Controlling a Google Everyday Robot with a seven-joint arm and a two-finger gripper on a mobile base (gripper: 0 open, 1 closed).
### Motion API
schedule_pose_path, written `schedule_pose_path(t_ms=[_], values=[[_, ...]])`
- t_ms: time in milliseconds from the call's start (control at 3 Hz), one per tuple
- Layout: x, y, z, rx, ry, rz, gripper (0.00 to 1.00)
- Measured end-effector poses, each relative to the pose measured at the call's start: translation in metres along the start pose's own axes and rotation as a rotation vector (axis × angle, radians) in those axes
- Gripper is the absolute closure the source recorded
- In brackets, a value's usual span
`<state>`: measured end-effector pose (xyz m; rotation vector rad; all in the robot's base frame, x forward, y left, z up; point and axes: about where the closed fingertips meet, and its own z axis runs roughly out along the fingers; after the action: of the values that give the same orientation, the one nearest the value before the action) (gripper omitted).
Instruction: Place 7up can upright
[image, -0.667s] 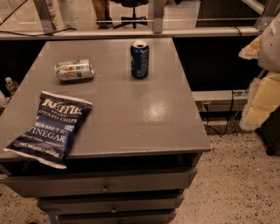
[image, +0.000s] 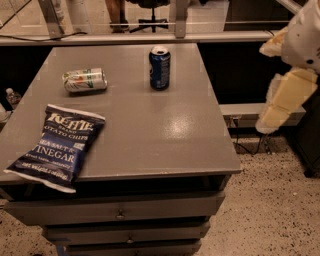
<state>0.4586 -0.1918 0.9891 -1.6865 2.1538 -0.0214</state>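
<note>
- In the one camera view, the can (image: 84, 80) lies on its side at the upper left of the table (image: 165, 145), its long axis running roughly left to right. It is not yet upright.
- We judge rolling to be the main risk. A can lying down has nothing to stop it, so a glancing touch could send it toward the far edge or down toward the chip bag (image: 55, 145).
- A grasp across the round body may slip on the smooth metal. A tilted release could tip the can back over.
- The Pepsi can (image: 159, 67) stands upright at upper centre, between the arm and the target. A low reach across the table from the right could knock it down.
- Taking the wrong can is also possible, since the two cans sit near each other.
- The bag lies at lower left, apart from the can, and matters only if the can rolls that way.
- The gripper (image: 280, 102) hangs at the right edge of the frame, off the table's right side and above the floor, well apart from the can.
- The arm shows as a pale upper part with cream-coloured pieces angled down and to the left.
- We cannot tell whether the gripper is spread or closed. It appears to hold nothing.
</note>
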Motion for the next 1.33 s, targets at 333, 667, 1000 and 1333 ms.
schedule_pose_path(t_ms=[333,667,1000,1333], values=[[-0.070,-0.021,-0.002,0.019,-0.154,-0.031,0.00],[-0.148,-0.034,-0.004,0.026,-0.284,-0.080,0.00],[-0.235,-0.032,0.005,0.022,-0.378,-0.146,0.00],[-0.235,-0.032,0.004,0.022,-0.378,-0.146,0.00]])
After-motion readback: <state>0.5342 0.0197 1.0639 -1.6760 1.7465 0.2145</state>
